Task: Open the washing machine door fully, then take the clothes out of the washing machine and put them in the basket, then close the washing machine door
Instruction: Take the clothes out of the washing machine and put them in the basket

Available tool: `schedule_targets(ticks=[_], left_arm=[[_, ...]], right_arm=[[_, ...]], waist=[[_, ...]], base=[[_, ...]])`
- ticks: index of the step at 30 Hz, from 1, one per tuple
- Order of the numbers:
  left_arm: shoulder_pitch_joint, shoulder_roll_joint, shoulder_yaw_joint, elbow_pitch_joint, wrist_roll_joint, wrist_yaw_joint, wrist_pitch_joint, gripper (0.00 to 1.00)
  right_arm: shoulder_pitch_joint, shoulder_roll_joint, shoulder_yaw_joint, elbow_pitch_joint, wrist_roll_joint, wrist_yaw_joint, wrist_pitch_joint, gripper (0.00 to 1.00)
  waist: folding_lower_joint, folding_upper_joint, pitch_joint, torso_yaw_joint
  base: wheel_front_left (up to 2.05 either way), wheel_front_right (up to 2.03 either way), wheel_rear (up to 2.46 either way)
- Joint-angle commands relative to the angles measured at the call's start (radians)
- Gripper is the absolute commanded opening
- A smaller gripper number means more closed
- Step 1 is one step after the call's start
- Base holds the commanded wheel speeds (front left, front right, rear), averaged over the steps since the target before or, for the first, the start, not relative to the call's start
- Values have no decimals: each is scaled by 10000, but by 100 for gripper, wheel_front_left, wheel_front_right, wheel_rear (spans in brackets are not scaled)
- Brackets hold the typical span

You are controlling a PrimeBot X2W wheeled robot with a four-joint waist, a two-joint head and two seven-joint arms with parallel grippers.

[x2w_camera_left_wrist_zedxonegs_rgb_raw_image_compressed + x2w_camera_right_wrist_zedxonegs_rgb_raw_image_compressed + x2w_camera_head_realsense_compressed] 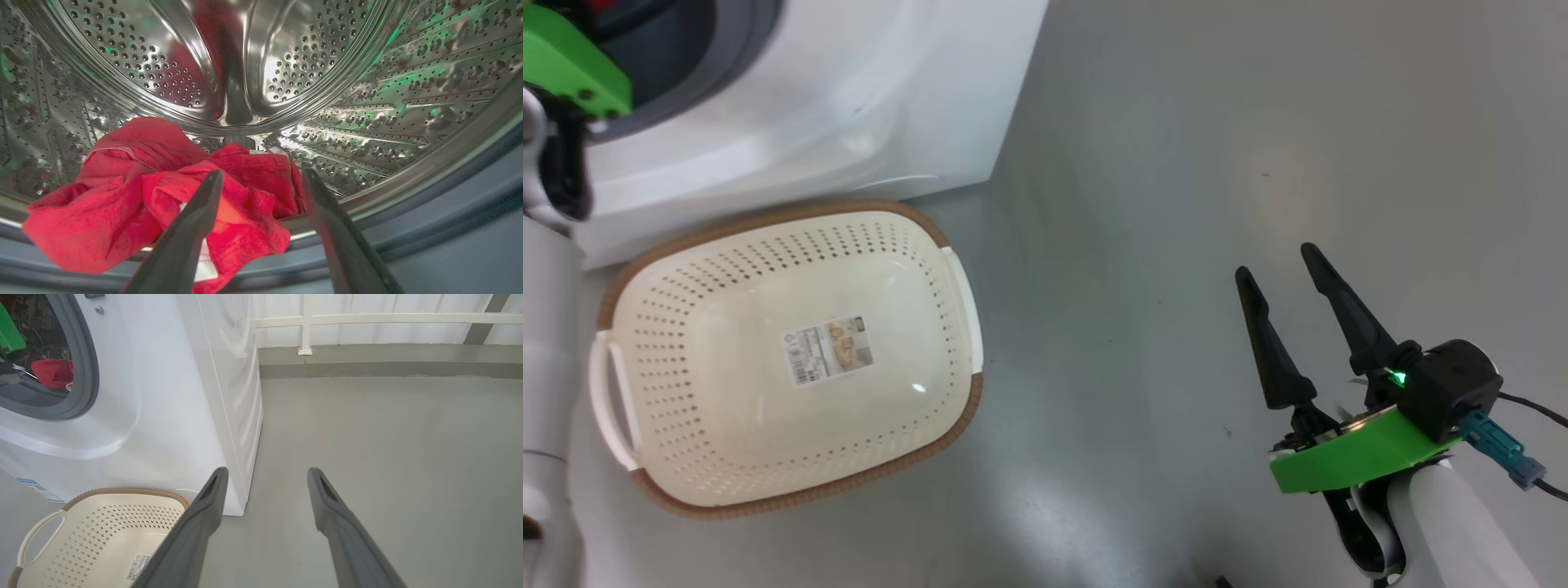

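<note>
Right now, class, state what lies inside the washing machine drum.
Red clothes lie bunched at the front of the drum, with the open left gripper just before them. Anything beneath the heap is covered.

Right tool (266, 470) spread wide above floor (388, 457); basket (122, 492) before washing machine (163, 396); red clothes (53, 372) inside.

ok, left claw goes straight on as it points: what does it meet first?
Most likely the red clothes, heaped at the front lip of the drum just ahead of the open left claw. Depth is unclear, but the drum's back wall lies well behind them.
</note>
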Motion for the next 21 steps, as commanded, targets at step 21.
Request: schedule_targets(ticks=[21], left_arm=[[-1504, 1064, -95, 1844, -168, 466, 2807, 100]], right_arm=[[-339, -75, 488, -130, 221, 4, -65, 100]], waist=[[0, -1, 559, -479]], base=[[0, 0, 0]])
